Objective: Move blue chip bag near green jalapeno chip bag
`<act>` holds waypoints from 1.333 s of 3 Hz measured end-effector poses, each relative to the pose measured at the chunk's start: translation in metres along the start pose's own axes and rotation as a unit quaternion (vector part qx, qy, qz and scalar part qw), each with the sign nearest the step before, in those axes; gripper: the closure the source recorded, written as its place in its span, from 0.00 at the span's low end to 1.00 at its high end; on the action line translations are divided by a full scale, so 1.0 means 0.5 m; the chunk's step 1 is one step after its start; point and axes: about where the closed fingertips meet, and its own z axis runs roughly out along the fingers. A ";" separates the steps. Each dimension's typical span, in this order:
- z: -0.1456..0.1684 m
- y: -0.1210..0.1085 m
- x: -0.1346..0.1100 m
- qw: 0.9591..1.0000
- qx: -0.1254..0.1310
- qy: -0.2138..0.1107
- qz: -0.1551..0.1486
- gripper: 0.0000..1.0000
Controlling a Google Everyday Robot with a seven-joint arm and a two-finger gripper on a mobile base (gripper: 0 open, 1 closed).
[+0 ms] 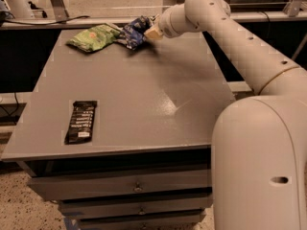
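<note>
The blue chip bag [133, 32] is at the far middle of the grey table [144, 95]. Its left end touches the right end of the green jalapeno chip bag [93, 36], which lies flat at the far left. My gripper [151, 31] reaches in from the right on the white arm and is opening at the blue bag's right end. It is letting go of that end, slightly raised off the table. The fingertips are partly hidden behind the bag.
A flat black bar wrapper [81, 121] lies near the table's front left edge. Drawers [136, 187] sit below the tabletop. My white base [261, 166] fills the front right. A rail and metal legs run behind the table.
</note>
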 end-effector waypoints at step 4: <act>-0.173 0.048 0.010 0.990 -0.065 -0.088 0.084 0.00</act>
